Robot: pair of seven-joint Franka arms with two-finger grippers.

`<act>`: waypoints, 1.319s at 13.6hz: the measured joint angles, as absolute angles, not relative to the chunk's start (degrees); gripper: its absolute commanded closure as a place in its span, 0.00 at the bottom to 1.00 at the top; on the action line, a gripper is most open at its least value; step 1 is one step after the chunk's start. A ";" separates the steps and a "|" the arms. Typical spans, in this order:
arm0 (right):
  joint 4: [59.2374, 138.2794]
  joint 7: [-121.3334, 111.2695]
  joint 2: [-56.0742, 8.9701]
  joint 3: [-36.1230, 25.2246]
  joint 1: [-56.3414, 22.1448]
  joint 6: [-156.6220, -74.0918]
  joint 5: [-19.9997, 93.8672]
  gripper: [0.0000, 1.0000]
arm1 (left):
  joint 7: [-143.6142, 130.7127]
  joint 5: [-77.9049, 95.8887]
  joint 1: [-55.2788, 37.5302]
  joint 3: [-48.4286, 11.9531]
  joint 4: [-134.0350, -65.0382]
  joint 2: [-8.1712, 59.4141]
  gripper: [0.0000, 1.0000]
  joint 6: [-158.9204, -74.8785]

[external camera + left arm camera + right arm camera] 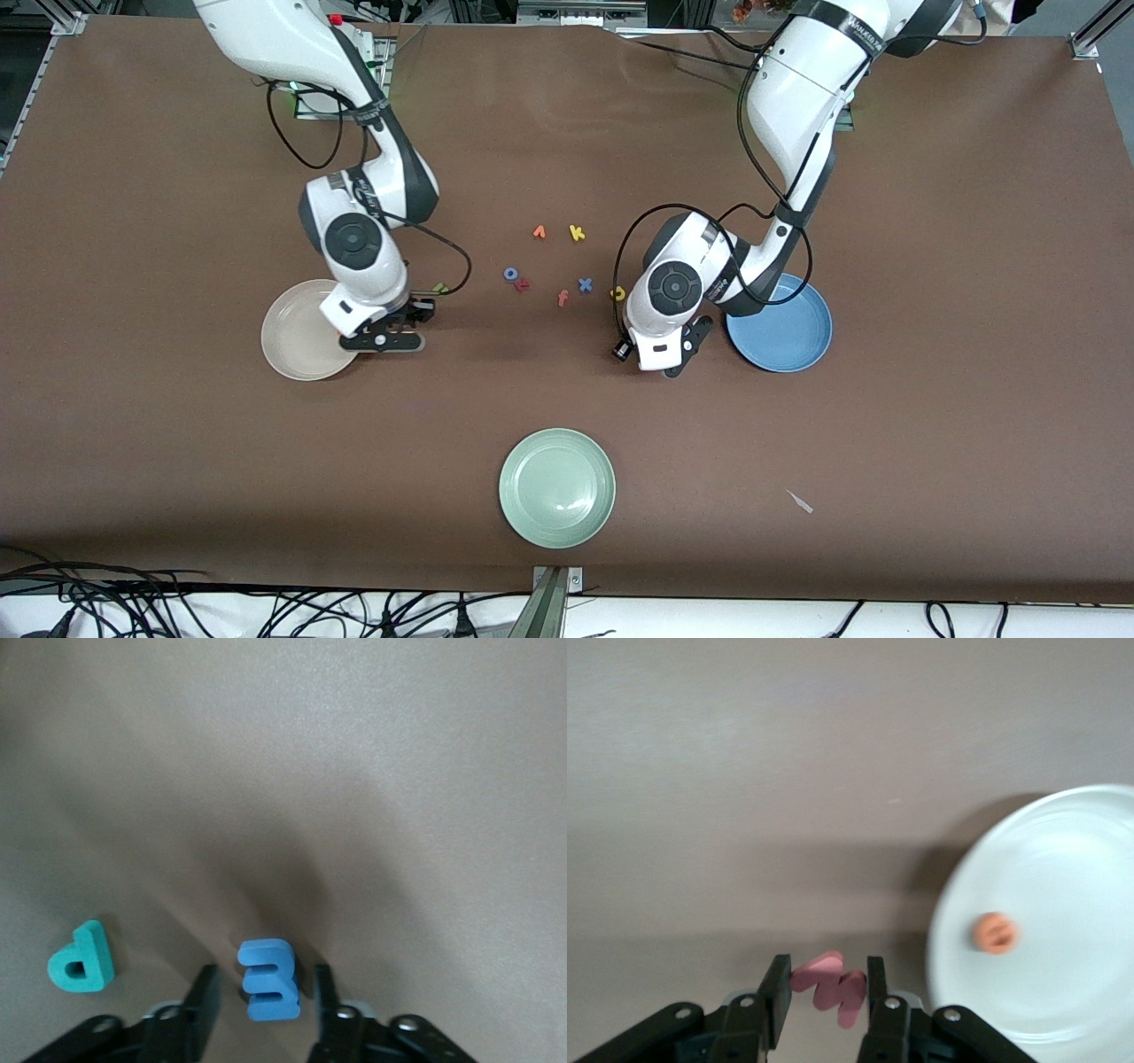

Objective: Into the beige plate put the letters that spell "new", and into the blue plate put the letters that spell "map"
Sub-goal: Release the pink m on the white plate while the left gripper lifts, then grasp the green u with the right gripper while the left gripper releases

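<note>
My left gripper (263,994) is down at the table beside the blue plate (788,341), its hand (657,353) low in the front view. Its jaws are open around the blue m (268,979), with a small gap on each side. The teal p (81,958) lies flat close by. My right gripper (824,988) is shut on the red w (831,986), right beside the beige plate (1063,859), which holds the orange e (995,933). The green n (438,288) and yellow a (618,292) lie on the table.
Loose letters lie between the arms: an orange one (539,232), yellow k (577,233), blue o (511,274), red r (523,284), orange f (563,298) and blue x (585,284). A pale green plate (556,523) sits nearest the front camera.
</note>
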State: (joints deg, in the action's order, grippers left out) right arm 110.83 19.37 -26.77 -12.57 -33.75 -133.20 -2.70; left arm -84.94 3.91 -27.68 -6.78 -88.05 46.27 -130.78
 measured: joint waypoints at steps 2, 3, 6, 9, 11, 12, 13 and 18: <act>112.01 14.05 -25.16 -15.37 -33.72 -131.50 -2.70 0.75 | -84.92 3.91 -27.69 -6.78 -87.91 46.27 1.00 -130.78; 113.49 11.56 -24.12 -16.90 -33.69 -131.46 -2.70 0.75 | -84.85 3.91 -27.67 -6.77 -87.88 46.27 1.00 -130.78; 121.88 5.70 -20.43 -21.08 -33.51 -137.41 -2.70 0.52 | -83.87 3.90 -27.03 -6.55 -86.69 46.01 1.00 -128.30; 127.64 5.41 -19.00 -21.42 -33.55 -143.10 -2.70 0.29 | -77.81 3.90 -24.21 -6.41 -85.23 43.42 1.00 -122.19; 127.50 7.06 -18.64 -20.52 -33.97 -143.32 -2.67 0.27 | -72.37 3.90 -22.14 -6.28 -85.15 40.73 1.00 -116.65; 127.26 9.08 -18.33 -19.12 -34.03 -143.29 -2.64 0.26 | -69.20 3.90 -21.06 -6.18 -85.21 39.56 1.00 -113.04; 126.88 12.23 -18.07 -17.27 -34.11 -143.18 -2.64 0.26 | -65.82 3.90 -19.86 -6.06 -85.31 38.66 1.00 -109.37; 125.39 30.21 -18.30 -8.75 -35.86 -142.44 -2.63 0.28 | -53.50 2.03 -14.75 -5.91 -90.38 36.90 1.00 -105.62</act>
